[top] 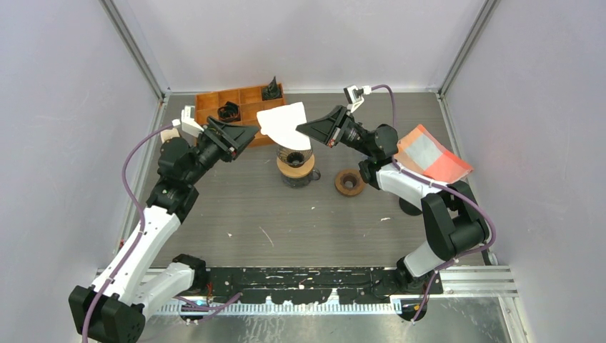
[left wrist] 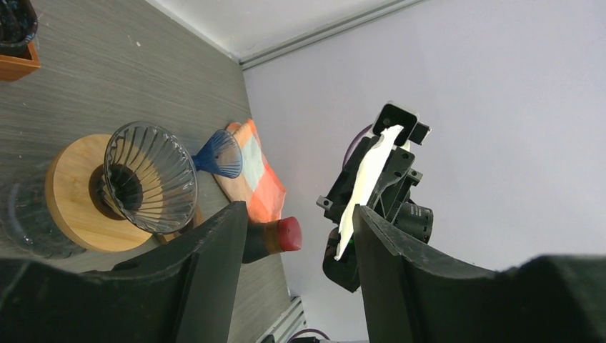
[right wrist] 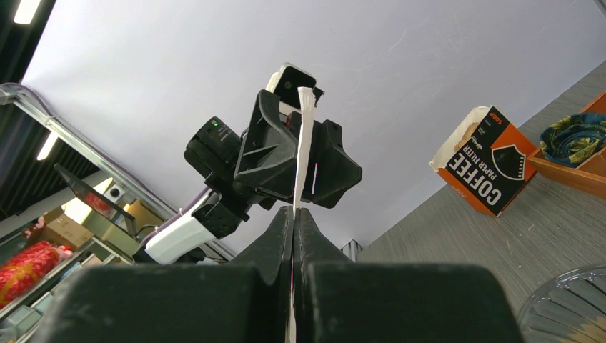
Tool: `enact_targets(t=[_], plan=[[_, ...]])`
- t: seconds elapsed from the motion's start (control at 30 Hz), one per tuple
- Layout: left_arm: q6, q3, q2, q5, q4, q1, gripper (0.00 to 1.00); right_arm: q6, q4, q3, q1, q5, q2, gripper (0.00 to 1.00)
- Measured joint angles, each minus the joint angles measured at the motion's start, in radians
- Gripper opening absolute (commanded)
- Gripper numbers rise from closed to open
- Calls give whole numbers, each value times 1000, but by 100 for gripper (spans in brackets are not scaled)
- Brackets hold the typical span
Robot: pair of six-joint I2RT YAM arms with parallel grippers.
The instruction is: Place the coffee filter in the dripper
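- One left gripper (top: 251,133), on the left side of the worktop (top: 236,214): its jaws are spread apart with nothing between them, pointing toward the filter.
- One wooden tray (top: 214,100) with compartments sits at the far edge.
- One coffee filter (top: 282,123), white and folded flat, hangs in the air just above the dripper. Its curved edge faces left and toward the near side. Its wide span runs between the two grippers, and both wrist cameras see it edge-on as a thin strip.
- One glass dripper (top: 294,156) stands upright on a wooden collar, mouth up.
- One right gripper (top: 304,129): its jaws are clenched on the filter's right edge.
- One orange cloth (top: 432,153) is at the far right.
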Motion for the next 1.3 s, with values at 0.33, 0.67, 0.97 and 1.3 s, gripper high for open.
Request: enact_targets(t=[0.33, 0.67, 0.97, 1.3], plan=[[-4, 0, 27, 25, 2, 0, 57, 0, 0, 0, 0, 0, 0, 1], [-16, 0, 52, 49, 14, 0, 56, 0, 0, 0, 0, 0, 0, 1], [-49, 0, 86, 79, 65, -15, 54, 3, 6, 0, 0, 0, 0, 1], [-96, -6, 117, 84, 152, -62, 50, 23, 26, 0, 0, 4, 0, 1]])
